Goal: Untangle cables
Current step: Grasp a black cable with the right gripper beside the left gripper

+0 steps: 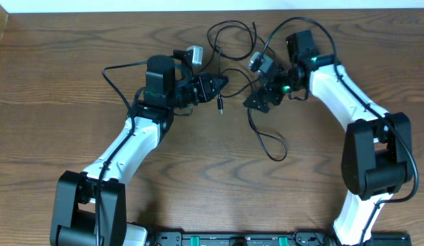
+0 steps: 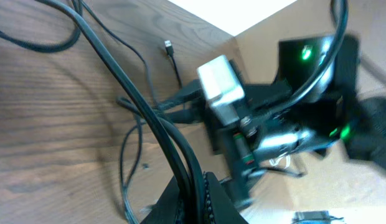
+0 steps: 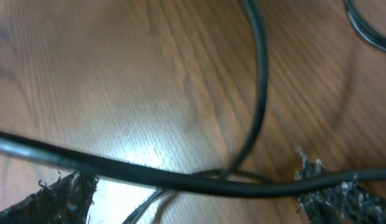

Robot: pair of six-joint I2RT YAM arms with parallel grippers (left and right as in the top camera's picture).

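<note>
Thin black cables (image 1: 255, 133) lie tangled on the wooden table between my two grippers, looping toward the far edge and toward the front. One small plug end (image 1: 220, 106) rests just below the left gripper's tip. My left gripper (image 1: 217, 83) points right and is shut on black cables (image 2: 180, 155), which run up from between its jaws. Close to its right, my right gripper (image 1: 264, 100) hangs open low over the tangle. A black cable (image 3: 180, 177) stretches across from one frayed fingertip (image 3: 62, 199) to the other, with thinner cables (image 3: 260, 81) on the wood beneath.
The right arm's wrist with green lights (image 2: 305, 53) fills the left wrist view just beyond the left jaws. A thicker arm cable (image 1: 116, 76) arcs left of the left arm. Both arm bases (image 1: 89, 212) stand at the front edge.
</note>
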